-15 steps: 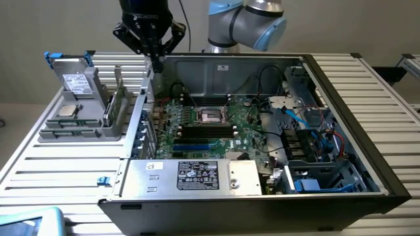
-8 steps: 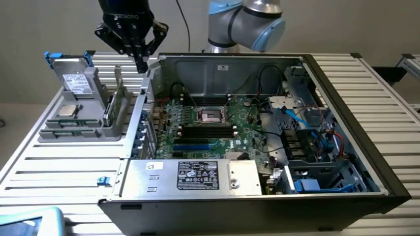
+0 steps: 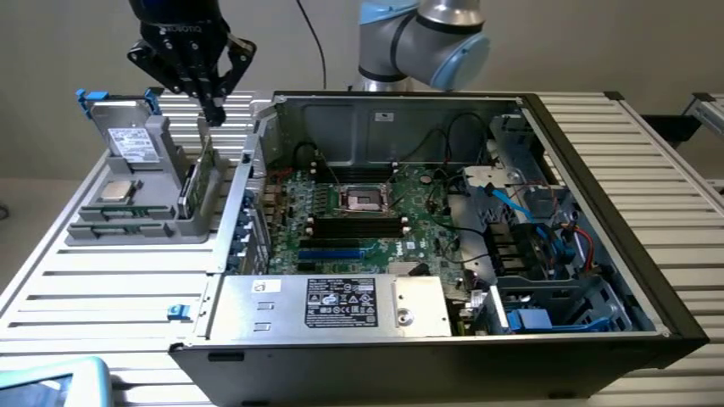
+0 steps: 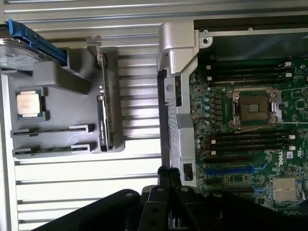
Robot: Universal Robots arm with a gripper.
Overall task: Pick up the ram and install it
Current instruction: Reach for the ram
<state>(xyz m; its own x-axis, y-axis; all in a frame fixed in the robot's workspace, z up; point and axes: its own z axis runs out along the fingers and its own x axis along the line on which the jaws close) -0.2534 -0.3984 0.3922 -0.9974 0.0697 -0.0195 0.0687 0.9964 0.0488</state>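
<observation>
In the exterior view, the black hand [image 3: 213, 114] hangs high over the gap between the case and the grey tray [image 3: 85, 237] at the exterior view's left, its fingers pressed together with nothing between them. Its tips are well above and to the right of the upright expansion card [image 3: 192, 188] that stands along the tray's edge nearest the open computer case [image 3: 633, 212]. The ram [image 3: 114, 229] sits on edge in a narrow slot at the near end of the tray, well apart from the hand, with a second thin green stick in the slot just behind it. A square processor chip [image 3: 117, 188] lies beyond them, and a hard drive [image 3: 130, 140] with blue rails stands at the back. The motherboard [image 3: 374, 229] lies inside the case.

In the wrist view, the hand [image 4: 169, 174] is closed over the slatted tabletop [image 4: 86, 178], beside the case wall. The ram [image 4: 48, 150] rests in its tray [image 4: 67, 91] slot, near the processor chip [image 4: 28, 103] and the expansion card [image 4: 105, 110]. Black memory slots [image 4: 250, 142] flank the socket on the motherboard [image 4: 231, 173]
</observation>
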